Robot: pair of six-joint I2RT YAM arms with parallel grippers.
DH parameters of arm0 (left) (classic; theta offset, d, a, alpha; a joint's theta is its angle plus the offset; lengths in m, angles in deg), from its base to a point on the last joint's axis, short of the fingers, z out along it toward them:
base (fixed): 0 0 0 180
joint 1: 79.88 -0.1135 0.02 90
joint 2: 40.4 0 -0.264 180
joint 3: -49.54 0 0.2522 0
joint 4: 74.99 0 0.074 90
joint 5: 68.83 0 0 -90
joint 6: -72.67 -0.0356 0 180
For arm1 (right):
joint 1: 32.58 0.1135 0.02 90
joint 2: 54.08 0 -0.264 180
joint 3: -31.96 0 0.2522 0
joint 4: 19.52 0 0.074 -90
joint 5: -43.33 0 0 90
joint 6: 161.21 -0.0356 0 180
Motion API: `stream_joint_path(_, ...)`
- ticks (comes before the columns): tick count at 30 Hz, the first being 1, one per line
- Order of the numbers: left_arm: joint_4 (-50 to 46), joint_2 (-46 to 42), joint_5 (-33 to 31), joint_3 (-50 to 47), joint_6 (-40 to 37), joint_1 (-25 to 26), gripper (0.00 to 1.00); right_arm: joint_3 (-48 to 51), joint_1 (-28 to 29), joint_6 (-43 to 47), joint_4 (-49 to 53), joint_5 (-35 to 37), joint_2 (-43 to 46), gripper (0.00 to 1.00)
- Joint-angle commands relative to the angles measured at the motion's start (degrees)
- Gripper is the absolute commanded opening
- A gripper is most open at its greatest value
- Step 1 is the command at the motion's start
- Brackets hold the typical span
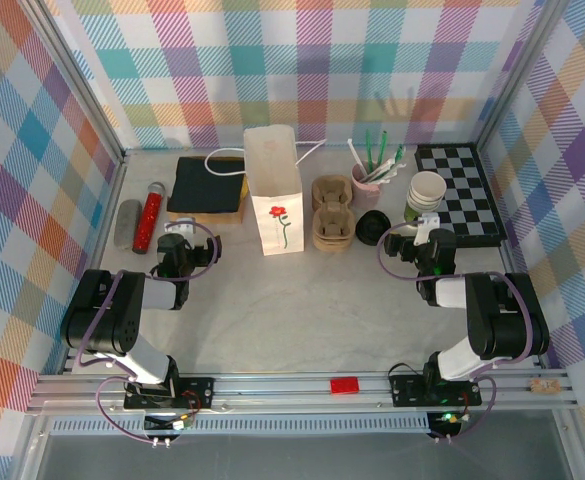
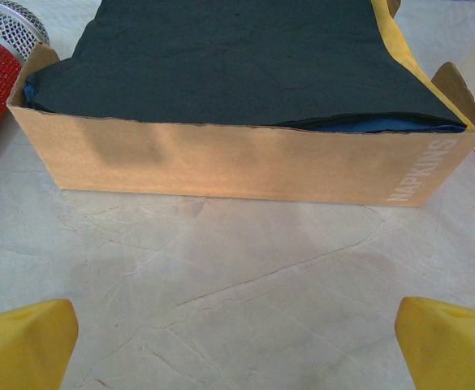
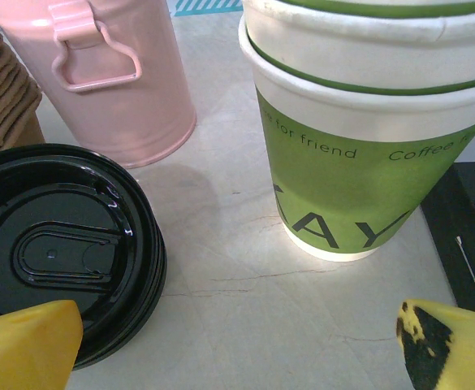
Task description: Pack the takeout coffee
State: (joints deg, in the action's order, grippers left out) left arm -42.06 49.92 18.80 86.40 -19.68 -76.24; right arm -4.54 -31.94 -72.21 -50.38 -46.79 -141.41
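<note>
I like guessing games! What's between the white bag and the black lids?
Brown cup trays stand between the white paper bag and the black lids, seen in the top view.
</note>
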Motion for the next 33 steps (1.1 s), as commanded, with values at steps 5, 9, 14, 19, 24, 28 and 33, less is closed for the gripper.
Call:
stream_joint_path(5, 1.47, 0.37, 1.02, 1.17, 0.59, -0.82, 1.00, -1.10, -0.50, 0.41, -2.29, -1.18, -0.64, 0.99)
stream_joint_path(9, -0.24, -3.50, -3.85, 0.38, 1.65, -0.33, 1.00, -2.08, 0.05, 1.57, 7.39, -3.77, 8.52, 0.99)
stream_joint_path(14, -21.53, -17.40, -12.74, 4.93, 8.06, 1.23, 1.00, -7.64, 0.69, -5.62, 31.77, -0.76, 25.07, 0.99)
stream_joint_path(19, -45.60, -24.57, -15.79, 15.07, 22.94, 1.37, 1.00, -14.87, 0.03, -29.01, 58.22, 4.48, 30.51, 0.99)
stream_joint_path(24, -59.26, -26.21, -2.34, 23.24, 30.57, 1.34, 0.98, -22.15, 3.32, -25.15, 69.37, 6.65, 33.71, 0.99)
stream_joint_path(28, -66.75, -28.50, 2.74, 26.92, 30.68, 4.59, 0.94, -33.50, 3.55, -20.98, 81.68, 8.97, 31.07, 1.00)
stream_joint_path(33, -75.34, -34.16, -5.25, 27.91, 28.60, 15.66, 0.94, -48.35, 3.52, -16.71, 95.50, 12.88, 20.92, 0.93)
